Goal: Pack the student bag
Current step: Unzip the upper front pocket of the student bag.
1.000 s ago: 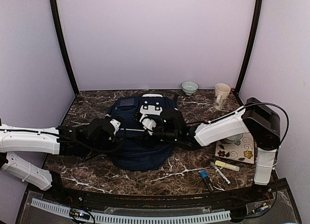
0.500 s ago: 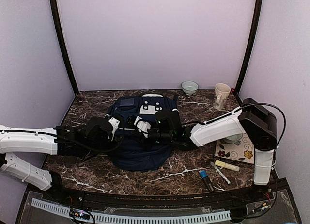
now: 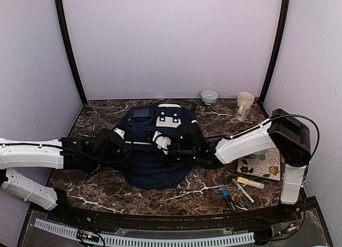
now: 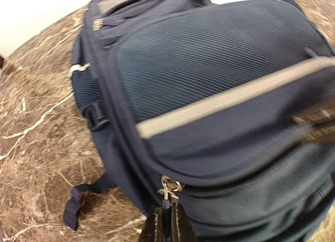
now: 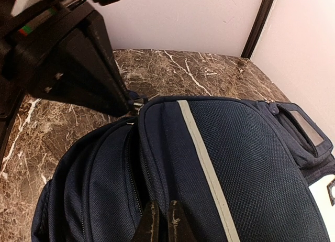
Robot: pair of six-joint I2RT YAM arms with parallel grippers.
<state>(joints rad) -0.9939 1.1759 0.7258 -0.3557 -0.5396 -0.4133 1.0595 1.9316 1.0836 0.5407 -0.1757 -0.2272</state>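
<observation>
The student bag (image 3: pixel 152 169), navy with a pale stripe, lies flat at the table's middle. My left gripper (image 3: pixel 121 141) reaches its left side. In the left wrist view the left gripper (image 4: pixel 167 224) is shut on the dark tab of a metal zipper pull (image 4: pixel 169 188) at the bag's (image 4: pixel 220 69) seam. My right gripper (image 3: pixel 160 143) rests on top of the bag from the right. In the right wrist view the right gripper (image 5: pixel 162 219) is shut, pinching a fold of the bag's fabric (image 5: pixel 251 147) beside the zipper track.
A green bowl (image 3: pixel 209 95) and a cream mug (image 3: pixel 245 105) stand at the back right. A floral tile (image 3: pixel 261 165), a yellow highlighter (image 3: pixel 250 182), pens (image 3: pixel 243 191) and a blue-tipped marker (image 3: pixel 226 197) lie near the right arm's base.
The right gripper has gone from open to shut on the bag's fabric. The left gripper, still on the zipper pull, has shifted slightly left.
</observation>
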